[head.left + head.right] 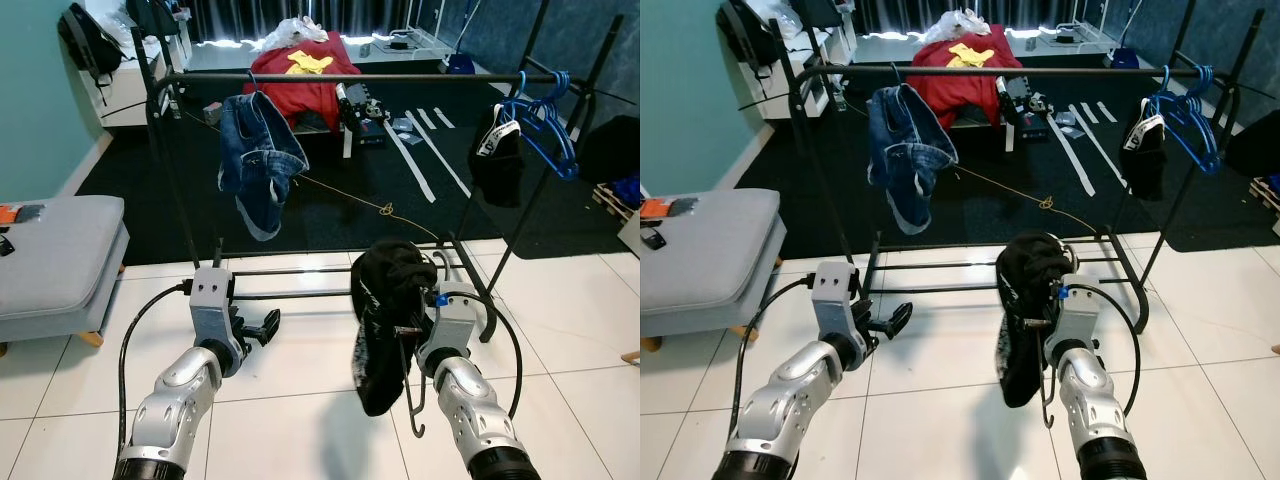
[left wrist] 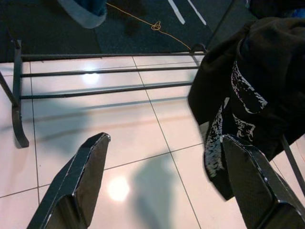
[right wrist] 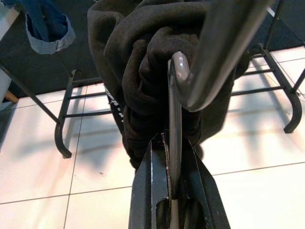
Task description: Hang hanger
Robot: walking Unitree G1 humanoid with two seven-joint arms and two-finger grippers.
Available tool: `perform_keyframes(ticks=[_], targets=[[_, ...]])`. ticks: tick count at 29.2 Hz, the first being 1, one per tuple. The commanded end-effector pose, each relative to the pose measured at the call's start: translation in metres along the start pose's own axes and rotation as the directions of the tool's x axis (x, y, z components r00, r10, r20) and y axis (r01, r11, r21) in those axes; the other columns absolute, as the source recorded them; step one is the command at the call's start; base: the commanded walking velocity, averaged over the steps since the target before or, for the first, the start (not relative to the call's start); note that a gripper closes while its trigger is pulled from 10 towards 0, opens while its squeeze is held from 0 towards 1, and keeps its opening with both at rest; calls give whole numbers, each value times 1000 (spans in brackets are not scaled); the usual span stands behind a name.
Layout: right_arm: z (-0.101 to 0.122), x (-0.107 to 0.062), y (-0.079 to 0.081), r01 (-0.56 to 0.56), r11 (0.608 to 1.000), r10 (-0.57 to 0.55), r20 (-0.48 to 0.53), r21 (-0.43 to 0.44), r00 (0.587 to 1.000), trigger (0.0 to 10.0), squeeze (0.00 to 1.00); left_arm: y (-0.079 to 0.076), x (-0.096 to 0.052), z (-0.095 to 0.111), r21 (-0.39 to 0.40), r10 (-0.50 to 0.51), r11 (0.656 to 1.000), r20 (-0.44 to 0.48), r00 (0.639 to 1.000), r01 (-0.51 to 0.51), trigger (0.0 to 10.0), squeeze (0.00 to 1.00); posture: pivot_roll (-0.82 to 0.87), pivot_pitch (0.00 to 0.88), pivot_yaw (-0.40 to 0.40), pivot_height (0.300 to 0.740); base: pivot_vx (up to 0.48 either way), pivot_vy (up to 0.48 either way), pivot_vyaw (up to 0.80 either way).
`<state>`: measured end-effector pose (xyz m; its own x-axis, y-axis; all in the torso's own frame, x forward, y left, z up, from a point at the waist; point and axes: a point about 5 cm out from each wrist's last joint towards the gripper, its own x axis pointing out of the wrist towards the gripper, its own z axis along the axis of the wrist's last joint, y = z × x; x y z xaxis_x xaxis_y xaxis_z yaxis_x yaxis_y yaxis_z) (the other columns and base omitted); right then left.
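The robot is standing before the black clothes rack (image 1: 185,74), and the job is looking roughly half done: the hanger is in hand, but nothing is on the top rail from this load yet. The lift up to that rail is all still to come. Already hanging there are denim shorts (image 1: 258,160), a black garment (image 1: 495,150) and a cluster of blue hangers (image 1: 545,120) at the robot's right end. There is open rail between the shorts and the black garment, a likely spot.

The right gripper (image 3: 174,157) is pinching its 2 fingers tight on the metal hanger (image 3: 175,124), held low, in front of the rack's bottom bars. A black printed garment (image 1: 385,320) is draping off it, bunched at the top and trailing down past the wrist, with white lettering showing along 1 edge. The hanger's hook (image 1: 415,415) is pointing up, so it probably needs no turning over before it can catch the rail.

The left gripper (image 2: 162,186) is hovering over the white tiles, fingers spread wide, holding nothing.
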<state>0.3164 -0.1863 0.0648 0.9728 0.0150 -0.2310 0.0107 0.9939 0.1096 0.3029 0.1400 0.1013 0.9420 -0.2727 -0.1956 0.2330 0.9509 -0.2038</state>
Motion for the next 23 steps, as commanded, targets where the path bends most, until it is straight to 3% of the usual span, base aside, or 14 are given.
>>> perform_keyframes(ticks=[1, 6, 13, 16, 23], targets=[[10, 2, 2, -7, 1000, 7, 38, 15, 999, 10000, 0, 5, -1, -3, 19, 5, 1000, -30, 1000, -5, 10000, 0, 43, 77, 28, 740, 0, 0, 0], [12, 3, 1, -6, 1000, 5, 41, 17, 999, 10000, 0, 3, 1, 1, 39, -6, 999, -16, 1000, 6, 10000, 0, 41, 81, 33, 740, 0, 0, 0], [17, 4, 1, -6, 1000, 5, 56, 14, 998, 10000, 0, 1, 6, 6, 21, 31, 999, -3, 1000, -31, 10000, 0, 35, 85, 38, 740, 0, -480, 0], [28, 5, 2, -12, 1000, 11, 81, 8, 997, 10000, 0, 5, 9, 5, 13, 83, 996, 3, 997, -84, 10000, 0, 28, 90, 42, 740, 0, 0, 0], [37, 9, 2, -13, 1000, 13, 99, 4, 995, 10000, 0, 0, 10, 7, 37, 45, 998, -6, 999, -45, 10000, 0, 30, 90, 42, 740, 0, 0, 0]])
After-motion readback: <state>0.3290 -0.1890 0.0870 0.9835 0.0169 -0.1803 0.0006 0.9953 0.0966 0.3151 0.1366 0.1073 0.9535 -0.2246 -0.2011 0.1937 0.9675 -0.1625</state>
